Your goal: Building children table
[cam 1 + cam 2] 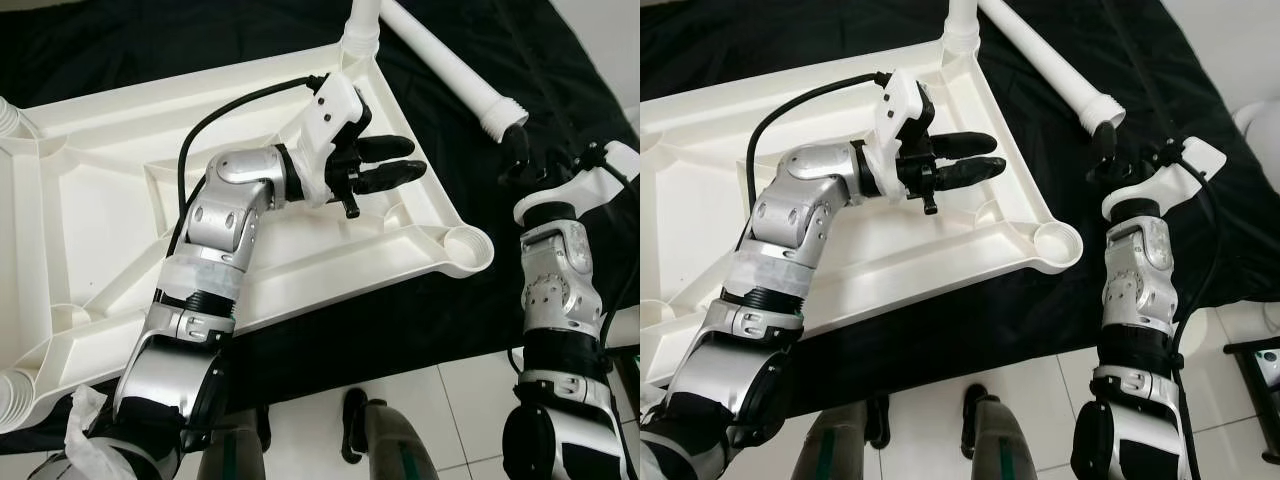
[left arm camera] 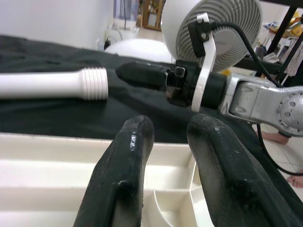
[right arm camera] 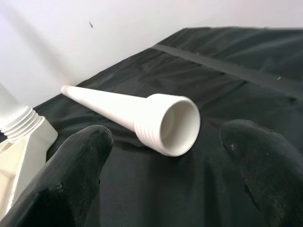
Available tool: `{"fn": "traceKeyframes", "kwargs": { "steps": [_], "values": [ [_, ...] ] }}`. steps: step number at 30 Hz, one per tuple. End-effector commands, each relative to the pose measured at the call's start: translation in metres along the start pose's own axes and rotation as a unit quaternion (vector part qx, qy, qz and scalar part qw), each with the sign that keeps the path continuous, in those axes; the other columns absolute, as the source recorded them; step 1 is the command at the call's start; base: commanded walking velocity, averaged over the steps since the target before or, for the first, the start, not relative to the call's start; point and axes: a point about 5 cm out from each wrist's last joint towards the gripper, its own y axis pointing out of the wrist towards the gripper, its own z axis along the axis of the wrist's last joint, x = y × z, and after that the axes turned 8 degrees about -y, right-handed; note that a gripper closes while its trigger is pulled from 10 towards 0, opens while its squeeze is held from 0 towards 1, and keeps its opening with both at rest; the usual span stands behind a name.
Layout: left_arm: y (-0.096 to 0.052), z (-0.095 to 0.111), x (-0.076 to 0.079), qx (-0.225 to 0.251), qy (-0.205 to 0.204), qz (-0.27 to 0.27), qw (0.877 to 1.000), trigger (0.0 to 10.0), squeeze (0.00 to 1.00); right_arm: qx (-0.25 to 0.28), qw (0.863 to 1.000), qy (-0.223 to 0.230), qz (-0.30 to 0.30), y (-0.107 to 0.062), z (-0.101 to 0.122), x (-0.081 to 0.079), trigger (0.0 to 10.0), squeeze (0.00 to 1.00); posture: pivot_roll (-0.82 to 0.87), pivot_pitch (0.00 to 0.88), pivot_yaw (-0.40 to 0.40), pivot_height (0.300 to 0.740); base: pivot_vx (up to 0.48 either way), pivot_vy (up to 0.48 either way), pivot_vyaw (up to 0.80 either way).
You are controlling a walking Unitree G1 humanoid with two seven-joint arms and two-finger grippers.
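Observation:
The white plastic tabletop (image 1: 100,230) lies upside down on a black cloth. One white leg (image 1: 362,25) stands in its far corner socket. The near right corner socket (image 1: 467,248) is empty. A loose white leg (image 1: 450,65) lies on the cloth to the right, its threaded end (image 3: 161,127) pointing at my right gripper (image 1: 513,157). That gripper is open, just short of the threaded end and not touching it. My left gripper (image 1: 408,158) hovers over the tabletop's right rim, fingers slightly apart with nothing between them.
The black cloth (image 1: 560,60) ends at white floor tiles (image 1: 440,420) by my feet. More empty sockets are at the tabletop's left corners. A white fan (image 2: 213,23) stands beyond the cloth, and a person's foot (image 2: 296,179) rests on the floor nearby.

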Motion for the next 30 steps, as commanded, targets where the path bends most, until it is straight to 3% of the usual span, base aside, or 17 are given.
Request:
{"fn": "traceKeyframes", "kwargs": {
  "steps": [1,17,30],
  "values": [
    [-0.002,-0.001,-0.010,0.011,-0.008,0.138,0.990,10.0,0.00,-0.003,1.000,0.015,-0.004,-0.001,-0.001,0.005,10.0,0.00,0.10,0.351,0.020,0.740,0.000,0.000,0.00],
    [-0.006,0.009,0.000,0.006,-0.018,0.138,0.990,10.0,0.00,0.011,0.997,0.066,0.039,0.017,0.011,-0.010,10.0,0.00,0.13,0.412,0.030,0.740,0.000,0.000,0.00],
    [-0.008,0.014,0.004,0.004,-0.033,0.155,0.987,10.0,0.00,0.024,0.993,0.082,0.081,0.047,0.030,-0.028,10.0,0.00,0.15,0.450,0.026,0.740,0.000,0.000,0.00]
  ]
}}
